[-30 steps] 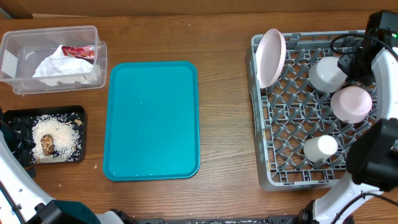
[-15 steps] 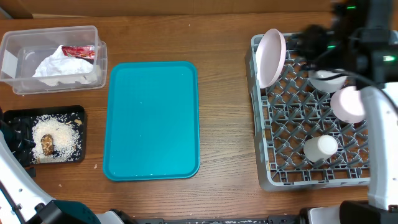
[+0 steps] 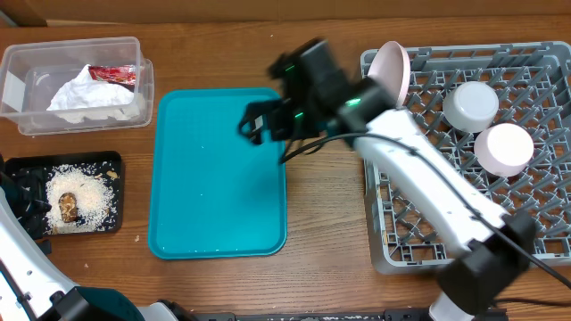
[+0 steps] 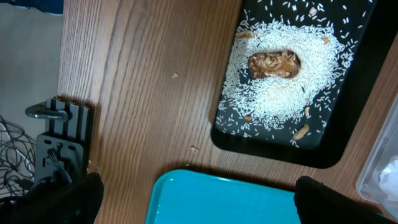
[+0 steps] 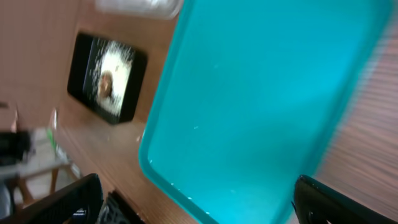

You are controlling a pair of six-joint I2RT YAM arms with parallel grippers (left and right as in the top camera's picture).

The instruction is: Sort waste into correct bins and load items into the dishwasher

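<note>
The clear tub [image 3: 27,107] at the back left holds the crumpled napkin [image 3: 85,96] and the red wrapper [image 3: 111,74]. Rice [image 3: 85,189] and a brown lump [image 3: 68,208] lie in the black tray [image 3: 18,169]; the left wrist view shows that tray [image 4: 348,81] too. The grey rack [image 3: 464,55] on the right holds an upright plate [image 3: 390,76], a white bowl [image 3: 470,105] and a pale bowl [image 3: 504,147]. My right gripper [image 3: 252,123] [image 5: 199,208] hangs open and empty over the teal tray [image 3: 219,178]. My left gripper [image 4: 199,208] is open and empty above the black tray's edge.
My right arm [image 3: 419,178] stretches diagonally across the rack's front half and hides what stands there. The teal tray [image 5: 249,93] fills the right wrist view, with the black tray [image 5: 78,78] beyond it. A black clamp [image 4: 59,143] sits at the table's edge.
My right arm has swung left from the rack to above the teal tray, and its jaws have opened. The small white cup in the rack is now hidden under the arm.
</note>
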